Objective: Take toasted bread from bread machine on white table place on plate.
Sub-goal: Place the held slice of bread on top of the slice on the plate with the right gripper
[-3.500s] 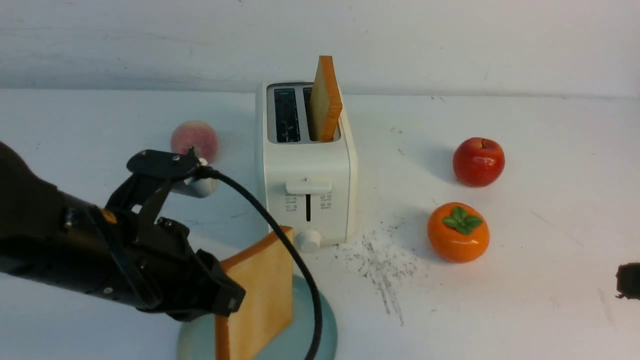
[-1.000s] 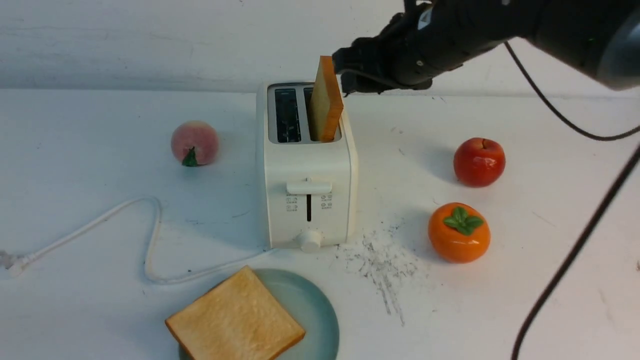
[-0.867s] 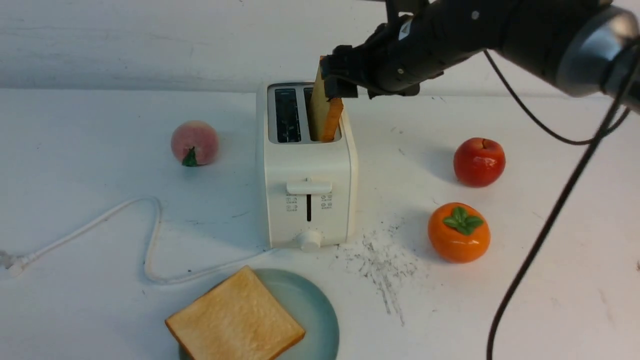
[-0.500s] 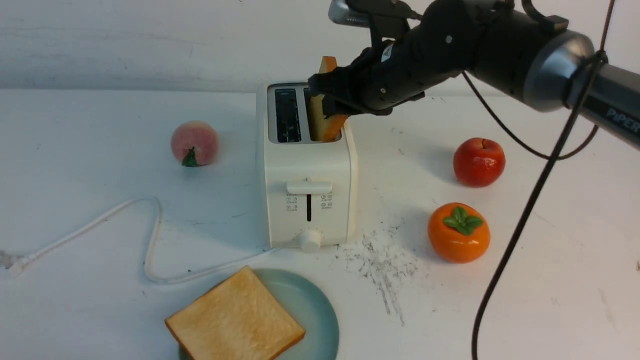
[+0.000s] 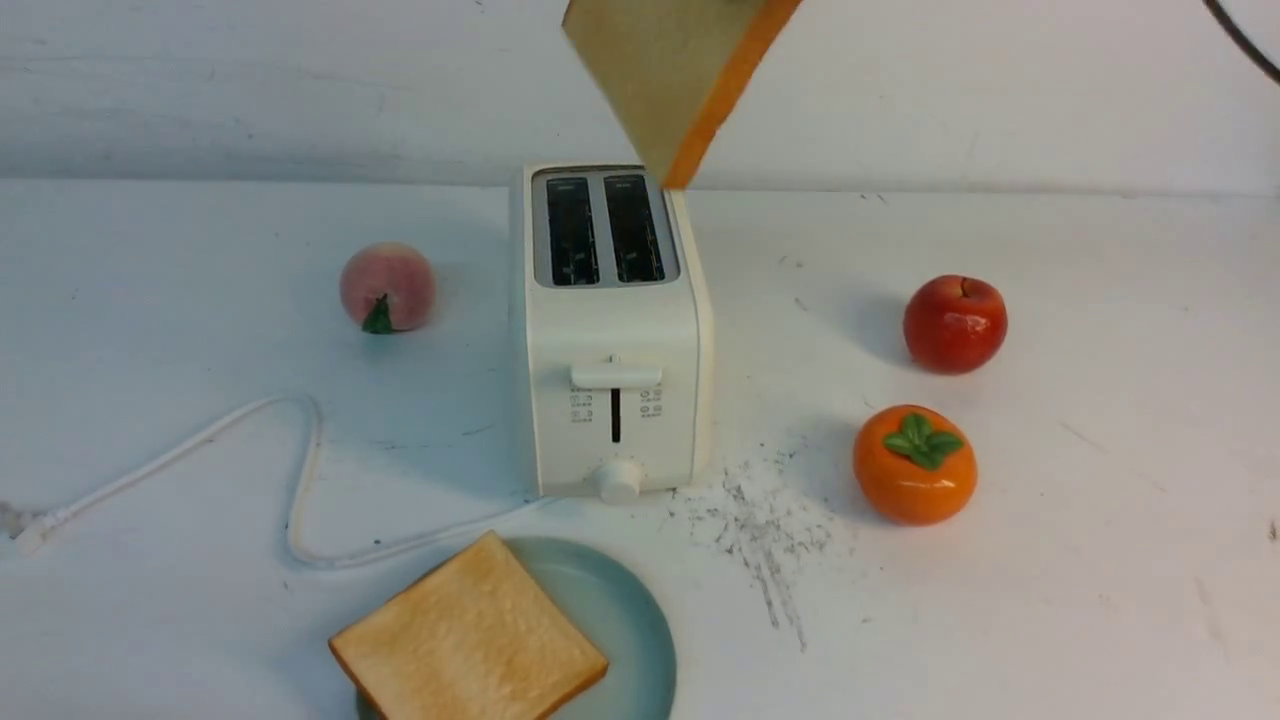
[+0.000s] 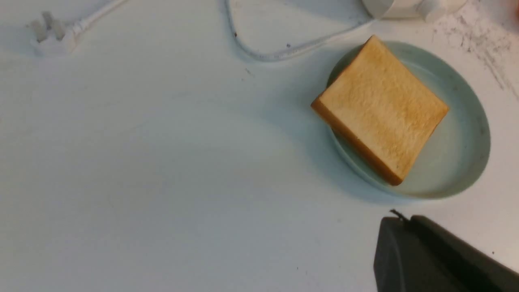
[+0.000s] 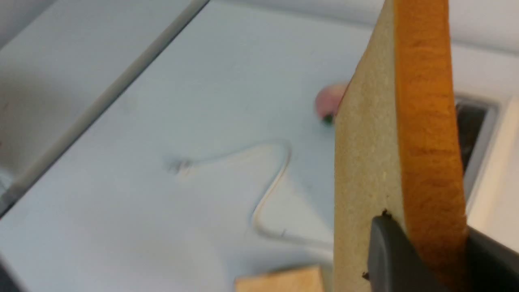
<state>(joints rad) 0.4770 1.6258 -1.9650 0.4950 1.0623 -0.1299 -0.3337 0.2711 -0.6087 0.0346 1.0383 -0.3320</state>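
Between the right gripper's closed jaws sits one toasted slice, held fast.

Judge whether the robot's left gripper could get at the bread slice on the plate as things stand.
Probably yes: the left gripper is shut but free, near the plate. Nothing visible covers the slice, though the gripper would have to open first.
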